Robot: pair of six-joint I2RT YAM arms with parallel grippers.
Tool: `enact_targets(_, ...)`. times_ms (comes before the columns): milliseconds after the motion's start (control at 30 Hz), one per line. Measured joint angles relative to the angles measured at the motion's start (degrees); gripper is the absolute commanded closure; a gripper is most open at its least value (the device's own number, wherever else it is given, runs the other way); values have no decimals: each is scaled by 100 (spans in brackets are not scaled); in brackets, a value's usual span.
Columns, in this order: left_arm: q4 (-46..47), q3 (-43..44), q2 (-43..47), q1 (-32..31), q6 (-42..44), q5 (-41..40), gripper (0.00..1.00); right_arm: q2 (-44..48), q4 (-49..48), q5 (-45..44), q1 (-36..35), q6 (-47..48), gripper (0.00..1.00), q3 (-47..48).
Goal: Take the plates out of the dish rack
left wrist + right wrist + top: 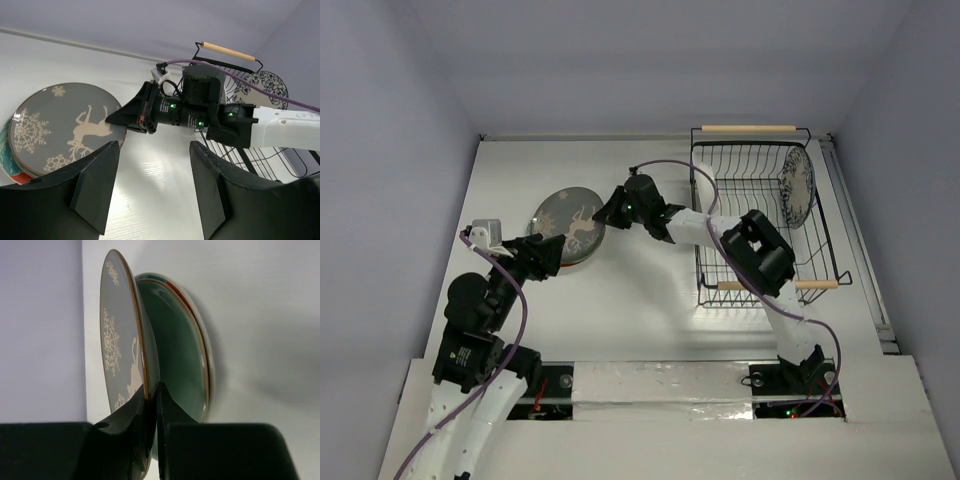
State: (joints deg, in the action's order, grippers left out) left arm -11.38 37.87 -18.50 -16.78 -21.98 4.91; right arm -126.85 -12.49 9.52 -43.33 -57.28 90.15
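Observation:
My right gripper (611, 211) is shut on the rim of the grey-brown plate (569, 222), which has a deer and snowflakes on it. It holds the plate tilted just over a stack at the table's left. In the right wrist view the fingers (131, 410) pinch that plate (117, 335) above the teal-green plate (175, 350) and the teal-and-red plate (202, 335). My left gripper (546, 254) is open and empty just near of the stack, also seen in its own view (152, 185). The dish rack (820, 240) holds the blue floral plate (798, 186) upright and a white plate (702, 186).
The right arm (720, 232) stretches from the rack's near handle (777, 285) leftward across the table's middle. White walls enclose the table on the left, back and right. In the left wrist view the right gripper (120, 119) sits at the grey plate's (65, 127) right edge.

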Motion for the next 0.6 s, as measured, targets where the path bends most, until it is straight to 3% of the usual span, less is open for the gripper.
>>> enact_targets(167, 0, 0, 0, 0, 0, 4, 45, -114, -70, 48, -17, -92, 100, -13)
enact_targets(233, 0, 0, 0, 0, 0, 4, 45, -114, -92, 50, -31, -83, 95, -13)
enact_targets(400, 0, 0, 0, 0, 0, 20, 45, -114, -129, 109, -72, -105, 65, -13)
enact_targets(600, 0, 0, 0, 0, 0, 28, 45, -114, -44, 83, -151, 72, 48, -13)
